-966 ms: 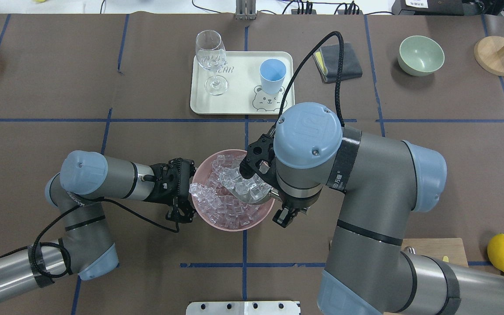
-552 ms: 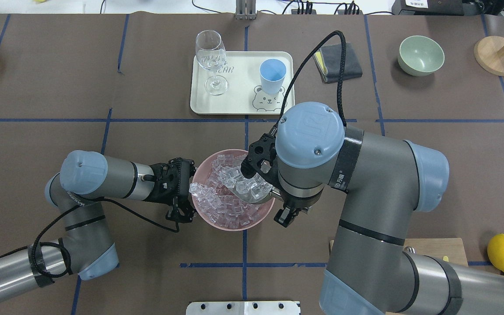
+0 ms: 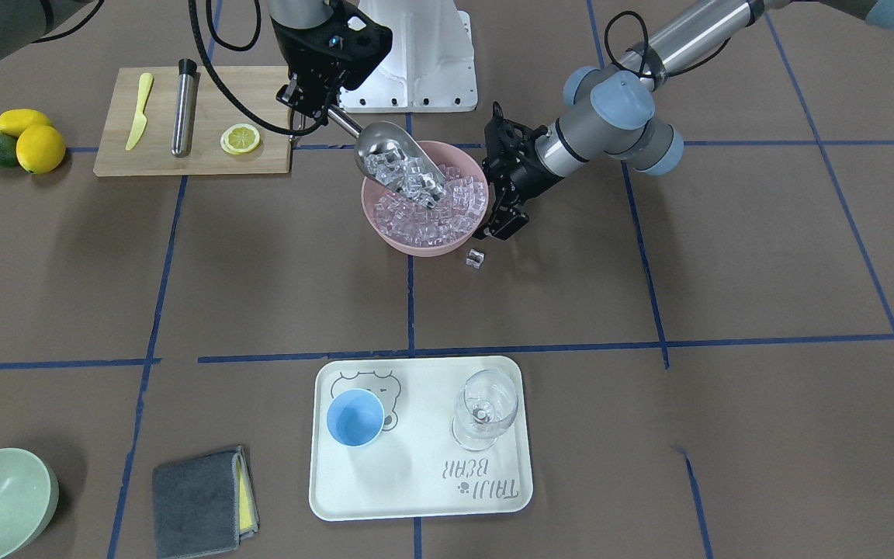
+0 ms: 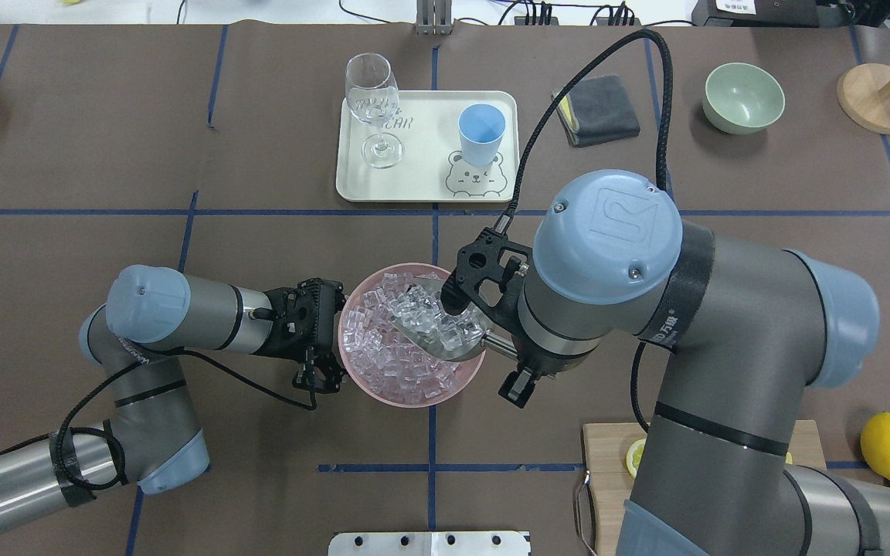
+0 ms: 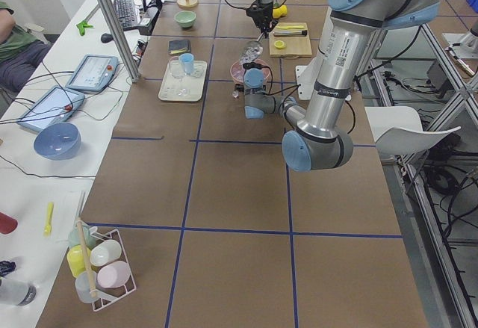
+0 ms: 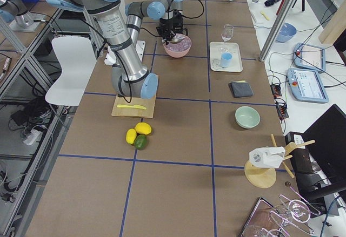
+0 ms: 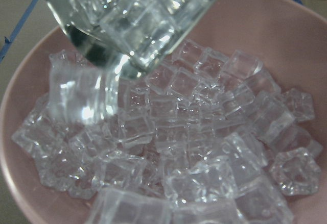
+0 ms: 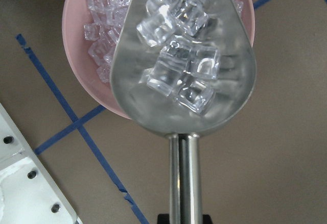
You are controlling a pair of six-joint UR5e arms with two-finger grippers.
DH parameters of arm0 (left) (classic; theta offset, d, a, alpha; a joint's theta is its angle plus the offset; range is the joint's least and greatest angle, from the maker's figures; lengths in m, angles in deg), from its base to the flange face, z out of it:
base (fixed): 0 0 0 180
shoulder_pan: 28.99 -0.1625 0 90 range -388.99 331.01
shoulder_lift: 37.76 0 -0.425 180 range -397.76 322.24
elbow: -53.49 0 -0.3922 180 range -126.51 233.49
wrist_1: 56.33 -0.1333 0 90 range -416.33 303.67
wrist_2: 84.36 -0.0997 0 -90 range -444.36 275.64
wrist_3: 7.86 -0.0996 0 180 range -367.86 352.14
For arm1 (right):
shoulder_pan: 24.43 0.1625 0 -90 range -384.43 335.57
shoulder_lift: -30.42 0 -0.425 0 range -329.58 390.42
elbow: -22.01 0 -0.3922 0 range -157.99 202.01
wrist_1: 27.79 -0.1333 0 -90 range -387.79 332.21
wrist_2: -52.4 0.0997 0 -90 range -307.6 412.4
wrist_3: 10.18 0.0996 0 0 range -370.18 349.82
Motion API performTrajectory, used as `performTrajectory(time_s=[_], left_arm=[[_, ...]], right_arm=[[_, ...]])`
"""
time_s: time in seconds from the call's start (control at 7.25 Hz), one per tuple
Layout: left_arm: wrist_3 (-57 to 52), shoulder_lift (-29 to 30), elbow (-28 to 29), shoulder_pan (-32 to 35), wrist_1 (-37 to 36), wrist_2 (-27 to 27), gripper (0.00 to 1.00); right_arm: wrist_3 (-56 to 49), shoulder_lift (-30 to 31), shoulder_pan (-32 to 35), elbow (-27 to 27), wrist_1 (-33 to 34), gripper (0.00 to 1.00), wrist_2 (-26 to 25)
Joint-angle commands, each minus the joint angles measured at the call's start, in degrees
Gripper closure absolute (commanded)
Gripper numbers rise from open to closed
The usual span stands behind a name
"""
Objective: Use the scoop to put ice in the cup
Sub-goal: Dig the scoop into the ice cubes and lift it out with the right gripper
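While I watch from the remote desk, the right gripper (image 3: 317,105), nearest the robot's base, is clamped on the thin rod handle of the shiny steel scoop (image 3: 375,141). Its deep trough carries a load of clear, glassy ice cubes (image 8: 179,76). The scoop slants down over the round pink bowl (image 3: 408,242), which is heaped with more of the same cubes. At the bowl's side, the left gripper (image 4: 329,337) has its jaws spread apart by the outer wall; I cannot tell whether they touch it. One stray cube (image 3: 476,258) lies on the brown table (image 3: 649,295) just beyond the bowl. Farther out, the small light-blue plastic cup (image 3: 355,418) stands upright on the cream tray (image 3: 416,497) beside a clear stemmed glass (image 3: 482,407), well apart from the scoop.
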Motion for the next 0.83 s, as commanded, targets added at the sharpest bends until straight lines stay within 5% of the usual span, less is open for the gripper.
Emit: performTrajectory(time_s=[0.0, 0.14, 0.41, 0.69], left_arm=[[0.0, 0.0, 0.0, 0.0, 0.0, 0.0, 0.0], [0.0, 0.0, 0.0, 0.0, 0.0, 0.0, 0.0], [0.0, 0.0, 0.0, 0.0, 0.0, 0.0, 0.0], [0.0, 0.0, 0.0, 0.0, 0.0, 0.0, 0.0]], right_arm=[[1.26, -0.02, 0.4, -0.5, 0.0, 1.0, 0.05], [2.32, 0.06, 0.66, -0.5, -1.48, 1.0, 0.05], [4.52, 7.58, 0.76, -0.41, -14.87, 1.0, -0.04], [6.63, 8.5, 0.84, -1.11, -17.58, 1.0, 0.31]])
